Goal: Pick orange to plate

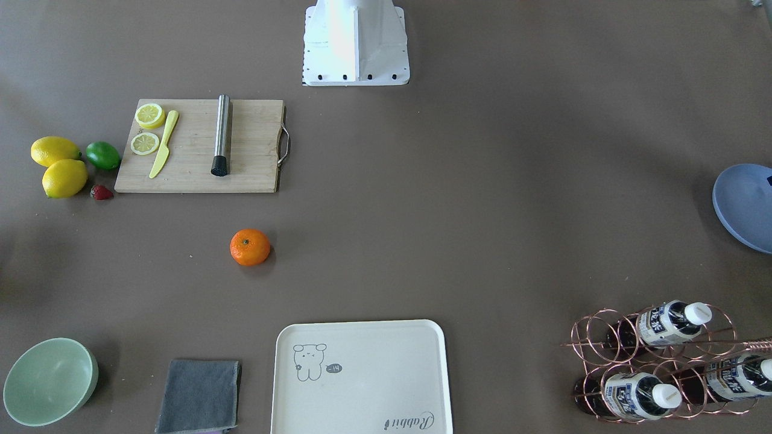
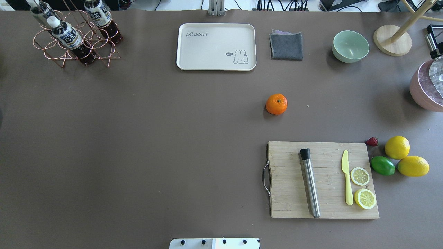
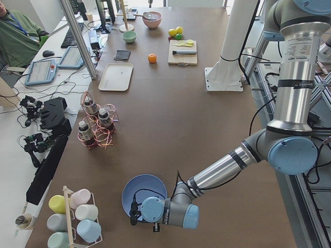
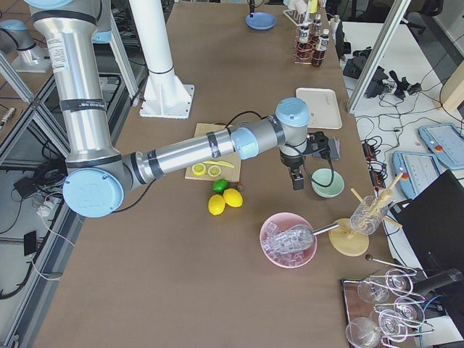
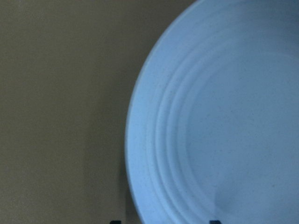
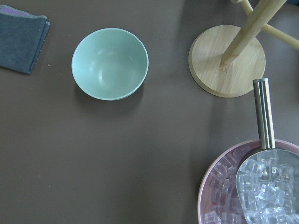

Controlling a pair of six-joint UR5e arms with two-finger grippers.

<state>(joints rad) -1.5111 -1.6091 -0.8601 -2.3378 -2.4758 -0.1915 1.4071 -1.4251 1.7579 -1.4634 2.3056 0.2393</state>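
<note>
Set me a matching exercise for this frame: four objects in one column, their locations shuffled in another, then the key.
1. small round bright-orange mandarin
2. brushed-steel cylinder with black tip
3. small red strawberry
4. round periwinkle-blue plate

A. on the wooden cutting board
B. below the left end effector
C. alone on bare brown table
D. beside a yellow lemon, off the board

Pairs: 1-C, 2-A, 3-D, 4-B

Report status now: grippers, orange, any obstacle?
Left gripper at plate edge, right gripper near mint bowl; jaws not readable. Orange alone on table, untouched. Cutting board beside it, apart.
</note>
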